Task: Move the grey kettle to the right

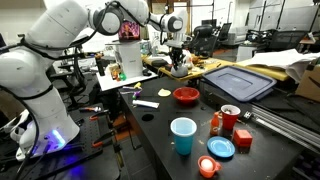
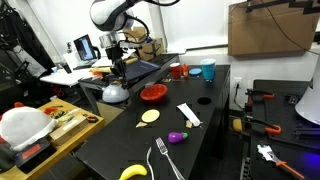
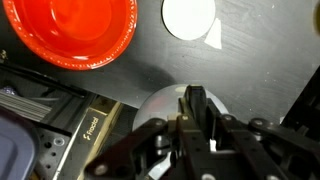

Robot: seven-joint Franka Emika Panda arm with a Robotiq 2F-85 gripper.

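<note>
At the table's edge, left of the red bowl (image 2: 153, 93) in an exterior view, the grey kettle (image 2: 115, 93) is held up in the gripper. You are holding it by its dark handle (image 3: 194, 103), above the surface; the jaws are closed on it. Next you're needing to keep hold and carry it.

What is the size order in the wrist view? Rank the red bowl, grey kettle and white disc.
1. red bowl, though the frame cuts it off.
2. grey kettle, mostly hidden and nearest the camera, so this rank is unsure.
3. white disc.
</note>
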